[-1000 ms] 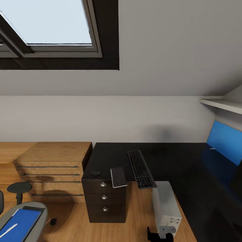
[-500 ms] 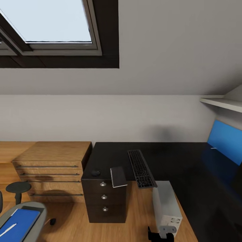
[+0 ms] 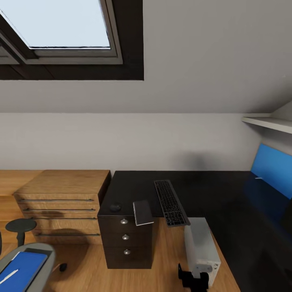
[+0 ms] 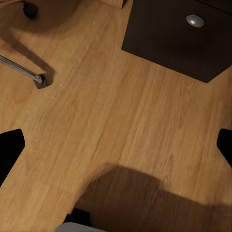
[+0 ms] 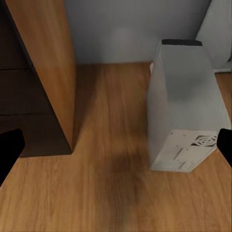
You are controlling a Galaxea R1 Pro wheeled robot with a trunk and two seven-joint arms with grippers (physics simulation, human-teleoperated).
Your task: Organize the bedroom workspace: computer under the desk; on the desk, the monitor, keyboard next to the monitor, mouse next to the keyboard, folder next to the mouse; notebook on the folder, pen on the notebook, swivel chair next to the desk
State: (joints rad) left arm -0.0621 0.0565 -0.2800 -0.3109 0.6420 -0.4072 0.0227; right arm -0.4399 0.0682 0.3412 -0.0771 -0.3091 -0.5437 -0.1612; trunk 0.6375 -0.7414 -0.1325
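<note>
Swivel chair (image 3: 28, 263): lower left corner of the head view, grey seat only partly in frame.
Folder (image 3: 20, 267): bright blue, lying flat on the chair seat, with the pen (image 3: 9, 276) resting on top of it.
Wooden drawer unit (image 3: 63, 202): left of centre, just beside the desk.
Desk (image 3: 211, 190): black top running from centre to the right edge; its black drawers (image 3: 125, 239) with round silver knobs sit below the near left corner.
Mouse (image 3: 115, 207): small dark shape on the desk's near left corner.
Notebook (image 3: 142, 212): dark grey, on the desk edge just right of the mouse, overhanging the front a little.
Keyboard (image 3: 170, 202): black, on the desk just right of the notebook, lying at a slant.
Computer (image 3: 200, 247): light grey tower on the wooden floor (image 4: 121, 125), lower centre-right, in front of the desk's edge.
Left gripper (image 4: 116, 145): fingertips at opposite edges of the left wrist view, spread wide, nothing between them but floor.
Right gripper (image 5: 116, 145): spread wide in the right wrist view, holding nothing, facing the computer (image 5: 186, 106).
</note>
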